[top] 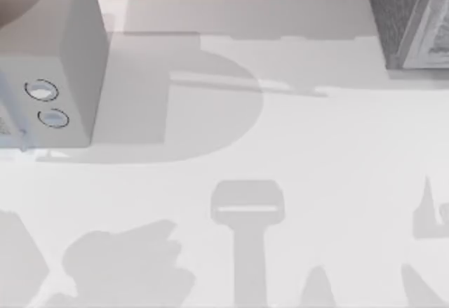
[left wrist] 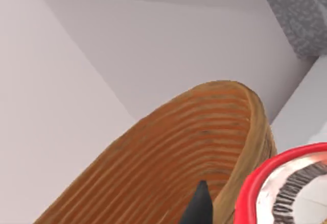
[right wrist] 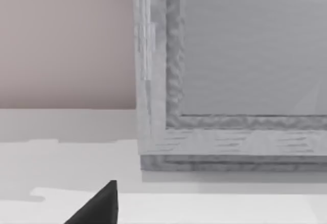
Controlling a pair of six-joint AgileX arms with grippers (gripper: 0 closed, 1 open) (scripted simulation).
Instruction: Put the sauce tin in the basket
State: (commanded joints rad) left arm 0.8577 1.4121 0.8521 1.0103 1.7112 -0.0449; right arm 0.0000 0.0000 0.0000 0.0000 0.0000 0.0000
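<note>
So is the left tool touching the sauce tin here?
Cannot tell. The left wrist view shows one dark fingertip over the basket, with the sauce tin close beside it, but no plain contact or gap between them.

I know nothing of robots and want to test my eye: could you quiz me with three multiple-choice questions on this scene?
1. What stands right beside the red-rimmed, silvery-topped sauce tin?
A. a woven brown basket
B. a glass bottle
C. a blue bowl

2. How many round rings mark the pale grey box at the table's left?
A. one
B. two
C. five

3. How is the basket's inside, where visible?
A. piled with fruit
B. covered by a lid
C. bare

Answers:
1 A: the woven brown basket rises next to the red-rimmed, silvery-topped sauce tin.
2 B: two round rings sit on the pale grey box.
3 C: only its ribs show.
</note>
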